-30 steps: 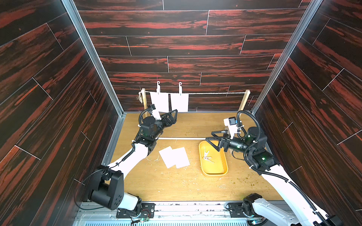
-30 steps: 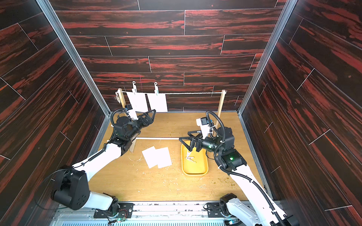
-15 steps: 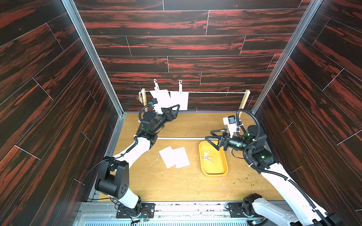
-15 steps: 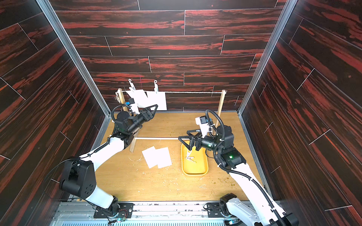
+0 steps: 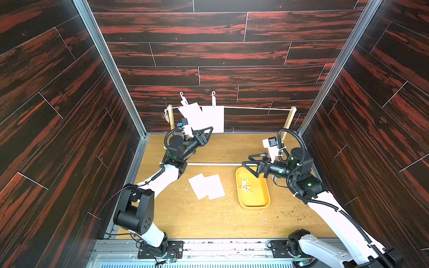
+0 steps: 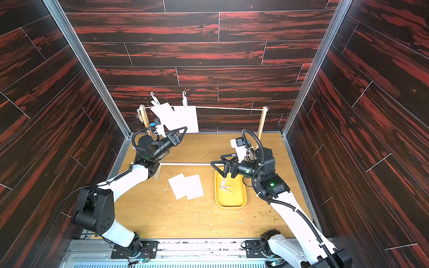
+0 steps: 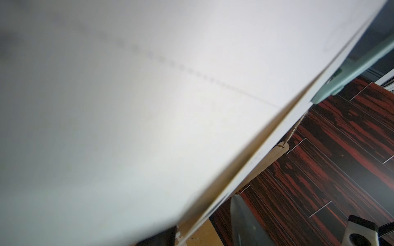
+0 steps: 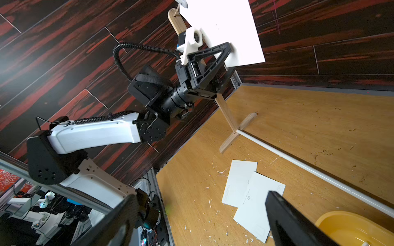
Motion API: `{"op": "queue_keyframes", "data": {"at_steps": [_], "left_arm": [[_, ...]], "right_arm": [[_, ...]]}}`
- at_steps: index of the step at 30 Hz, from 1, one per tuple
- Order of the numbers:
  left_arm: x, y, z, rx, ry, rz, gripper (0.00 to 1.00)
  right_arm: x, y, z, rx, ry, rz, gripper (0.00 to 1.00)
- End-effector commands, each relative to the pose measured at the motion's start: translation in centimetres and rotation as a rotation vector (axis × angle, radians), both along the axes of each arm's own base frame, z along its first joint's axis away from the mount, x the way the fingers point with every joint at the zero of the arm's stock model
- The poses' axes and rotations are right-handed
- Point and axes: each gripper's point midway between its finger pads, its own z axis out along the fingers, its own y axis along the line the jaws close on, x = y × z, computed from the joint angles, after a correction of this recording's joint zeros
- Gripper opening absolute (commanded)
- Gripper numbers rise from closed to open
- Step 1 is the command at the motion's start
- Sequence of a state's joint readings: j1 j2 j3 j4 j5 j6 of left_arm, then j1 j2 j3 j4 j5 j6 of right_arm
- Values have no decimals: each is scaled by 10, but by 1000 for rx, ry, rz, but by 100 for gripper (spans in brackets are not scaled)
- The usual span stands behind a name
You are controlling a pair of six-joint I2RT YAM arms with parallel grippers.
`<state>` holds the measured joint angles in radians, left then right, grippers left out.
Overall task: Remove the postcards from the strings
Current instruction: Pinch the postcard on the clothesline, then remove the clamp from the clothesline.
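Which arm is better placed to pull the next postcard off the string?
Left. The left gripper is at the straight postcard on the string; the right gripper hangs open by the yellow tray.

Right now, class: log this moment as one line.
left gripper: astride lower corner of straight postcard | right gripper: open, near yellow tray | string: two clipped postcards | table: two loose postcards

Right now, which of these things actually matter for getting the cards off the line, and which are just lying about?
In the job:
tilted postcard
straight postcard
string
pegs on the string
left hand, at the straight postcard
loose postcards, already off

Lying about:
yellow tray
pegs in the tray
white rod
right hand, open
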<state>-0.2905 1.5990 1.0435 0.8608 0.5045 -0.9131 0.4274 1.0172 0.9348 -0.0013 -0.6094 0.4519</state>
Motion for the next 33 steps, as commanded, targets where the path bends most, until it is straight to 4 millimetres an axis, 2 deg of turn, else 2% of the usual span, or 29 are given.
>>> {"op": "queue_keyframes", "data": {"at_steps": [1, 2, 3, 6, 8, 11, 16, 18, 27, 33], "left_arm": [[-20, -2, 28, -40, -76, -34, 39], [-23, -4, 27, -41, -73, -41, 38], [-24, -5, 26, -43, -75, -45, 33], [-29, -11, 24, -50, -66, -57, 31], [-31, -15, 23, -47, -64, -66, 23], [-35, -18, 24, -54, -66, -66, 21], [-37, -19, 25, -47, -65, -67, 3], [-37, -19, 24, -40, -58, -65, 0], [-37, -16, 16, 22, -2, -37, 0], [-35, -12, 6, 76, 38, -12, 0]], "right_arm": [[-1, 2, 6, -1, -17, 7, 97], [-1, 2, 6, 0, -17, 7, 97], [-1, 2, 6, -1, -17, 8, 97], [0, 3, 5, 0, -15, 9, 97], [0, 3, 5, 0, -15, 8, 97], [0, 2, 5, 0, -15, 8, 97], [0, 2, 7, -4, -25, 7, 97], [1, 3, 10, -9, -34, 12, 97], [13, 11, 53, -39, -132, 33, 92], [39, 26, 90, -69, -196, 45, 92]]}}
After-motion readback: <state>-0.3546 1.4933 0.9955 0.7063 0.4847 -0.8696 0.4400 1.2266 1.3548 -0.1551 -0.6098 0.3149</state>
